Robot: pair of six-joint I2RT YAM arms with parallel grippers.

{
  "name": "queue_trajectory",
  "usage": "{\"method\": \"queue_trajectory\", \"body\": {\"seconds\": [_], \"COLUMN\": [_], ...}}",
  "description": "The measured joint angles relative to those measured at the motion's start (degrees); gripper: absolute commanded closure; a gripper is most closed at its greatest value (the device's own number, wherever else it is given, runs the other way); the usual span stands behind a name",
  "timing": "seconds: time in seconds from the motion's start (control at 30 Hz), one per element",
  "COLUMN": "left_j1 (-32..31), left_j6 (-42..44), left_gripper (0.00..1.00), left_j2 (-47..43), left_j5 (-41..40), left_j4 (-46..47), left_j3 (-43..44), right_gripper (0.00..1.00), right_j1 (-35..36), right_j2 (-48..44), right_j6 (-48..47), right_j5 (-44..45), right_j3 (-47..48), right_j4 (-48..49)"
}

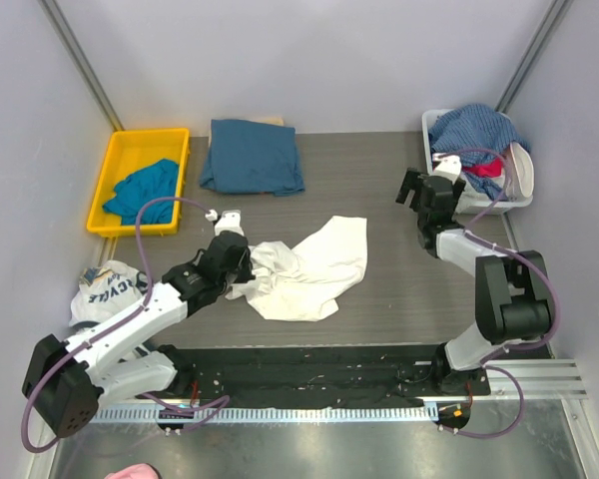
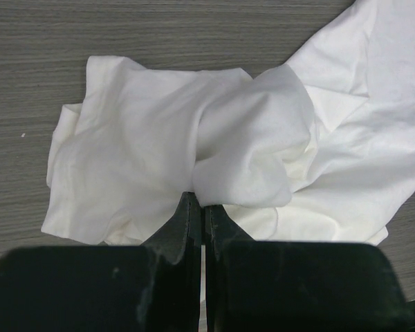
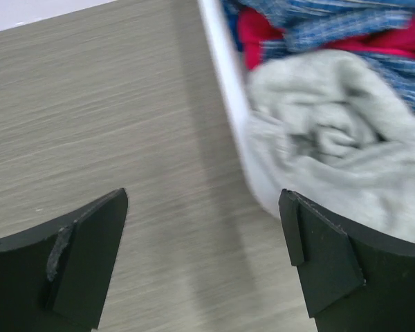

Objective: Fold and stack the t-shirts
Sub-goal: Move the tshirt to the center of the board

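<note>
I see yellow bin (image 1: 119, 165) holding one blue cloth (image 1: 140, 190); white basket (image 1: 509, 200) heaped with clothes. Left gripper (image 2: 200, 207) pinching white shirt (image 1: 309, 264); right gripper (image 3: 204, 235) fingers spread, empty.

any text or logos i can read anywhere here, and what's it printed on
Dark lettering on the white garment lying at the left table edge beside the left arm: present, but too small and curved to read with confidence.
White t-shirt in the middle of the table: no print visible in the top or left wrist view.
Folded dark blue t-shirt, yellow bin, white basket: no readable text.
</note>
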Motion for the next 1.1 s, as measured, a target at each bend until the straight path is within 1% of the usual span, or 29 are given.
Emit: {"method": "queue_trajectory", "body": {"seconds": [0.07,0.17,0.3,0.5,0.67,0.8,0.97,1.1], "left_j1": [0.0,0.0,0.0,0.0,0.0,0.0,0.0,0.0], "left_j6": [-0.2,-0.4,-1.0,-1.4,-1.4,-1.4,-1.4,-1.4], "left_gripper": [1.0,1.0,1.0,1.0,1.0,1.0,1.0,1.0], "left_j2": [-0.6,-1.4,-2.3,-3.8,-4.3,-4.4,-4.5,-5.0], "left_j5": [0.0,-0.1,-0.5,-1.1,-1.6,-1.8,-2.0,-2.0], "left_j4": [0.2,0.4,0.7,0.6,0.6,0.6,0.6,0.6], "left_j3": [-0.5,-1.0,-1.9,-2.8,-3.3,-3.4,-3.5,-3.7], "right_gripper": [0.0,0.0,0.0,0.0,0.01,0.06,0.08,0.13], "right_j1": [1.1,3.1,5.5,7.4,8.1,8.3,8.3,8.4], "right_j2": [1.8,4.4,11.1,14.9,16.5,16.9,18.1,18.9], "right_j6": [-0.5,0.6,2.0,3.2,3.2,3.2,2.8,2.6], "right_j5": [-0.3,-2.1,-4.2,-8.4,-11.4,-14.3,-18.8,-22.0], "right_j3": [1.8,5.6,10.9,12.6,15.3,16.2,17.8,19.1], "right_j4": [-0.5,-4.9,-14.1,-23.0,-25.6,-26.9,-27.3,-27.5]}}
